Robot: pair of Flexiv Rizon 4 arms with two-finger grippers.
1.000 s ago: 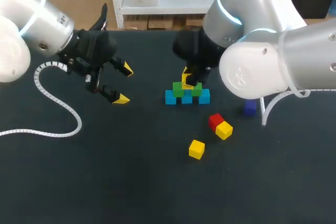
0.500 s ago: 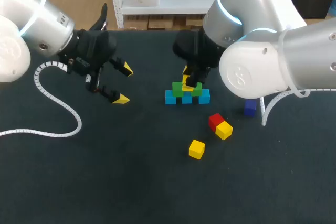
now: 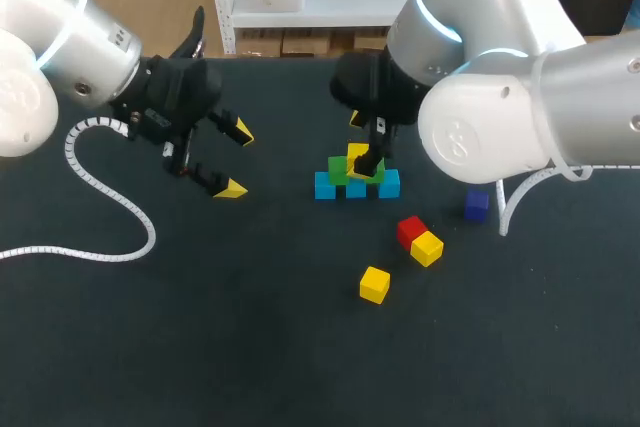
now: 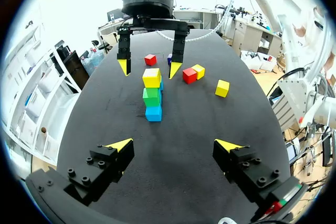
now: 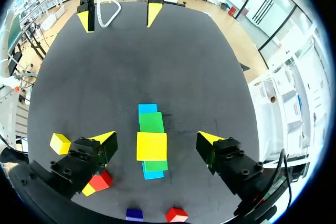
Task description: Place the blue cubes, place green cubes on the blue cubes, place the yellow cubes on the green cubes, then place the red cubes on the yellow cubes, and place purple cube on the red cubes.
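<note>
Over mid-table, head view: the right gripper (image 3: 362, 152) hangs open over the top yellow cube (image 3: 356, 154), which sits on green cubes (image 3: 340, 169) over blue cubes (image 3: 325, 186). Well apart, the left gripper (image 3: 228, 158) is open and empty. Left wrist view: a red cube (image 4: 189, 75) lies loose beyond the stack. Right wrist view: spread fingers (image 5: 207, 141) flank the top yellow cube, touching neither side.

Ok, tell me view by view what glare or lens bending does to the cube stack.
Head view: glare on the white shell of my right arm; the arm hides the table behind the stack. Left wrist view: fisheye bows the table's edge; stack evenly lit. Right wrist view: same bowing; yellow cube plain between the open fingers of the right gripper.
</note>
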